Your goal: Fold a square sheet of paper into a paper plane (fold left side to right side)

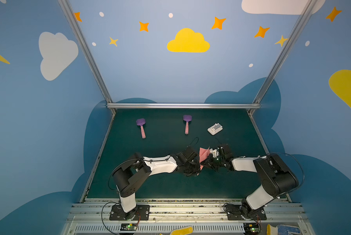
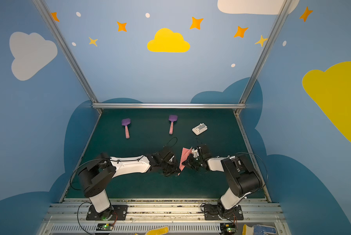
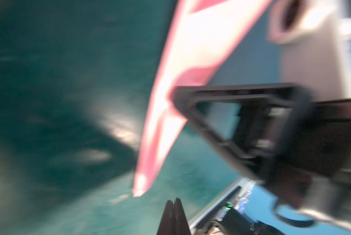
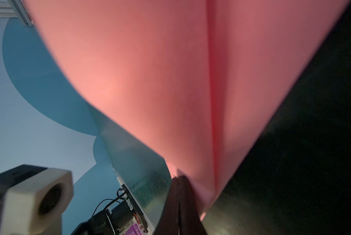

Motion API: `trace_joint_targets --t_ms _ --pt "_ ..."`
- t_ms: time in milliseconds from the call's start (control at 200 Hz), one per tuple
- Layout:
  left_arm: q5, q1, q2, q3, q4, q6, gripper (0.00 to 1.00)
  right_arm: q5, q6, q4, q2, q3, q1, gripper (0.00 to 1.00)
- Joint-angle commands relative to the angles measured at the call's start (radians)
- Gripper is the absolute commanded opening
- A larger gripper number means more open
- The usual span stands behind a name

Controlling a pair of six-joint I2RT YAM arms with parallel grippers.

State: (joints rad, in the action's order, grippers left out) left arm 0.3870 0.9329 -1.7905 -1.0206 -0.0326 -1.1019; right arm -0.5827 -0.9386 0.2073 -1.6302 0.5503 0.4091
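left tool (image 3: pixel 173 201) – closed | right tool (image 4: pixel 179 180) – seemingly clamped | arms angled inward

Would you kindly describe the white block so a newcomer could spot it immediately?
Look at the dark green table, toward its far right. There, right of the two purple spatulas, lies the white block. Unlike them, it is white, boxy and has no handle.
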Motion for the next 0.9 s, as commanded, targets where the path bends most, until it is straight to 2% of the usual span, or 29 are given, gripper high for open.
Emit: trace_joint_targets --t_ms 0,265,486,896 --pt "-0.014 0.003 -0.041 -0.035 0.032 -0.033 0.04 0.095 -0.003 -0.089 -0.056 -0.038 0.004 0.0" --pt "-0.058 0.003 -0.101 -0.07 0.028 -0.093 0.03 0.097 -0.003 -0.091 -0.053 -0.041 0.005 0.0" --pt "-0.099 0.001 -0.106 -0.062 -0.007 -0.085 0.04 0.098 -0.002 -0.089 -0.048 -0.049 0.005 0.0" --pt "-0.108 0.001 -0.13 -0.047 -0.026 -0.066 0.04 0.094 -0.002 -0.083 -0.048 -0.055 0.0 0.0"
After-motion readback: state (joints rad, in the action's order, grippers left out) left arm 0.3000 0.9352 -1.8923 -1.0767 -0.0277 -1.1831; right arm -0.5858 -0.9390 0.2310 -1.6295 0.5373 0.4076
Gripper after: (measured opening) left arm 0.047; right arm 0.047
